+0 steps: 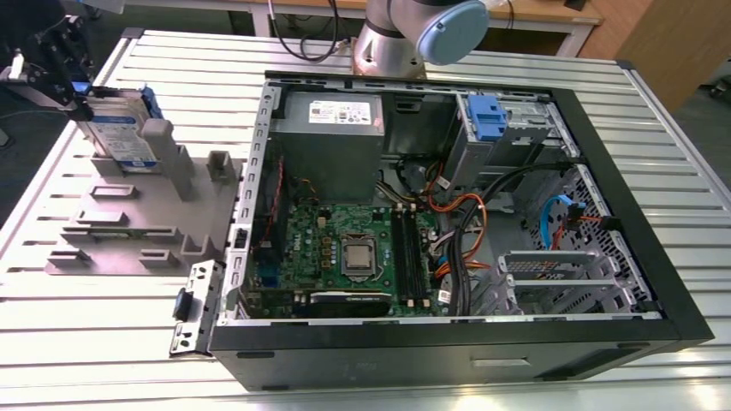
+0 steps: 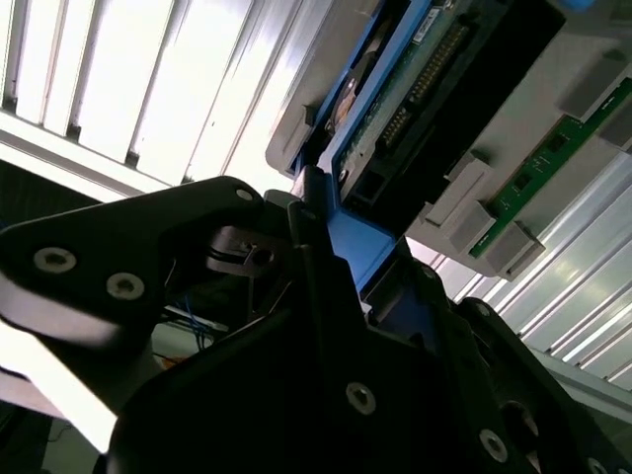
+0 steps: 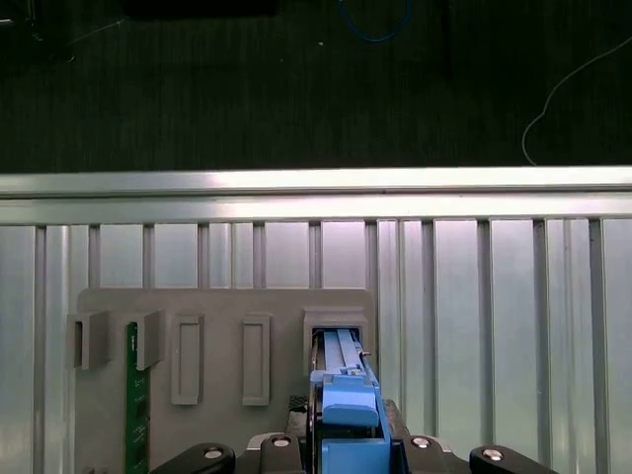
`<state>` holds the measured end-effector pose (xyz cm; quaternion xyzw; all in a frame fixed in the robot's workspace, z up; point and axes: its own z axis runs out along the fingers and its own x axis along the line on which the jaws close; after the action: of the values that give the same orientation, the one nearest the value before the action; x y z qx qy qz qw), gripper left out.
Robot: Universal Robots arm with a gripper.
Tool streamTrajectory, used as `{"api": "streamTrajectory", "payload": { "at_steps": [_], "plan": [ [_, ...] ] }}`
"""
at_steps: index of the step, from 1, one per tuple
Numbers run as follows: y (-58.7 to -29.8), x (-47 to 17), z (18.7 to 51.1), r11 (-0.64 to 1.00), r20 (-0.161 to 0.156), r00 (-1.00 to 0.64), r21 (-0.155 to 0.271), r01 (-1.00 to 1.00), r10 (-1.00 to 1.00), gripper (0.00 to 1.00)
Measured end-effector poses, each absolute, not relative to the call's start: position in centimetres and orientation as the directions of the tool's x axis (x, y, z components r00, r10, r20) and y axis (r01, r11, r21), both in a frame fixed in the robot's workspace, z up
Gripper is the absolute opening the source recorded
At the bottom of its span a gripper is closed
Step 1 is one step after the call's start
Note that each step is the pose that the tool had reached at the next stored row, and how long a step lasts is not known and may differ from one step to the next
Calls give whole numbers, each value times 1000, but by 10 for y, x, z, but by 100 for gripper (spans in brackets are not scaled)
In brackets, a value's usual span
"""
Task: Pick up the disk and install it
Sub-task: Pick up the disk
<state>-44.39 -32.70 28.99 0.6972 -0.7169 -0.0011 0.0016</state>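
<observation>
Status, exterior view, left to right: at the exterior view's far left the disk stands upright on edge in a slot of the grey fixture on the slatted table, well apart from the open computer case to its right. Inside the case, a drive cage with a blue latch sits at the far right corner. You should log the task as early. The pick-up looks just under way, since the disk's lower edge sits at the slot, and the install is not yet done. The gripper is at the disk's top edge. In the second wrist view its fingers press against the blue bracket, so read it as clamped on the disk. A green board stands in a neighbouring slot.
</observation>
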Motion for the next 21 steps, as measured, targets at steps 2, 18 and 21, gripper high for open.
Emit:
{"api": "streamTrajectory", "payload": {
  "at_steps": [2, 18, 21],
  "plan": [
    [-327, -444, 290, 28, 1, -28, 4, -1000, -1000, 37],
    [-327, -444, 290, 32, 1, -32, 4, -999, -999, 36],
    [-327, -444, 290, 33, 1, -33, 4, -999, -999, 36]
  ]
}}
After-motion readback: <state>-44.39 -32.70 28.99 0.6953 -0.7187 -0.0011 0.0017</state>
